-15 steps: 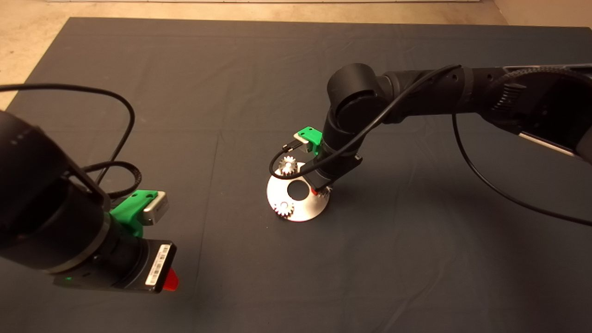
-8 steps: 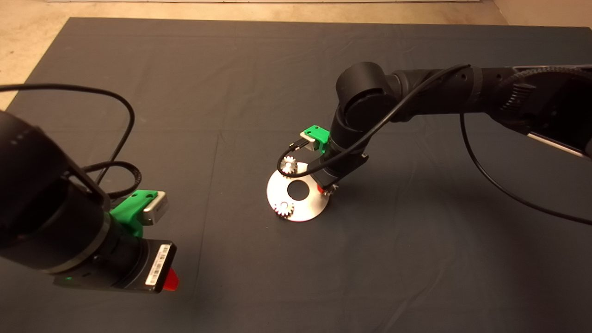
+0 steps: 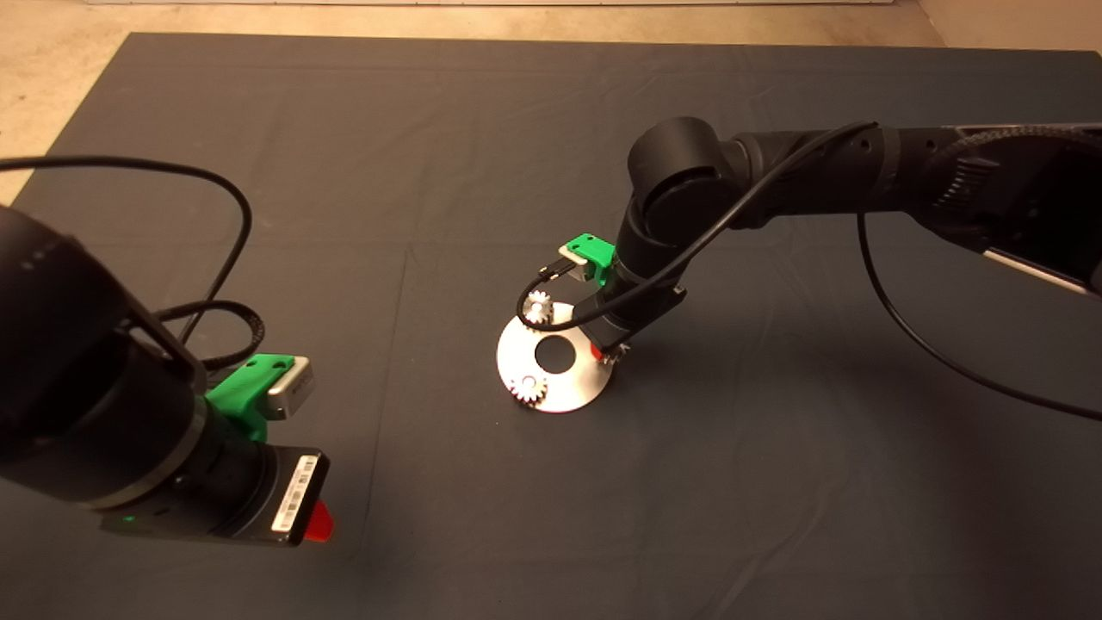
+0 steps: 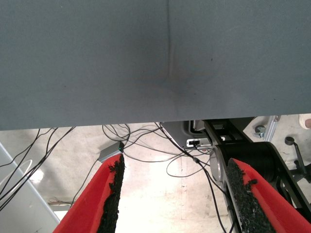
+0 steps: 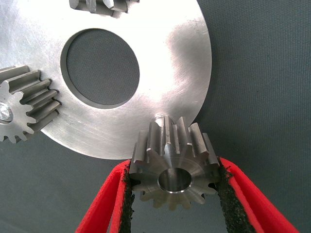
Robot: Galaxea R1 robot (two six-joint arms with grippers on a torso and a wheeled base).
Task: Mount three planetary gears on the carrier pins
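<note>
Shifted slightly to the right and away from the silver plate's central hole since a second ago, and almost unmoved over the last half second: the right green gripper with red fingers (image 3: 609, 351), clenched on a small shiny metal toothed gear with a centre hole (image 5: 174, 167). Held tilted at the plate's rim, that gear, with black pads pressing its teeth from both sides. Just behind its upper teeth, only the top of a short silver carrier pin (image 5: 159, 118) showing, near the plate's edge; gear's hole not seen on the pin.

On the flat round silver plate with a large central hole (image 3: 568, 383), two more toothed metal gears already seated: one (image 3: 528, 390) at the near left edge in the head view, another (image 3: 539, 307) at the far side, partly crossed by a black cable loop (image 3: 527, 297). In the right wrist view, the same two at the plate's edge, one (image 5: 26, 104) with its pin end visible in the centre, the other (image 5: 104, 6) cut off by the frame.

Lying near the middle of the dark mat (image 3: 775, 482) covering the worktop, that plate.

Parked at the lower left of the head view, the left green gripper (image 4: 172, 194), released, fingers partly open with nothing between them, over the mat's edge with the floor and tangled cables (image 4: 146, 145) beyond.
</note>
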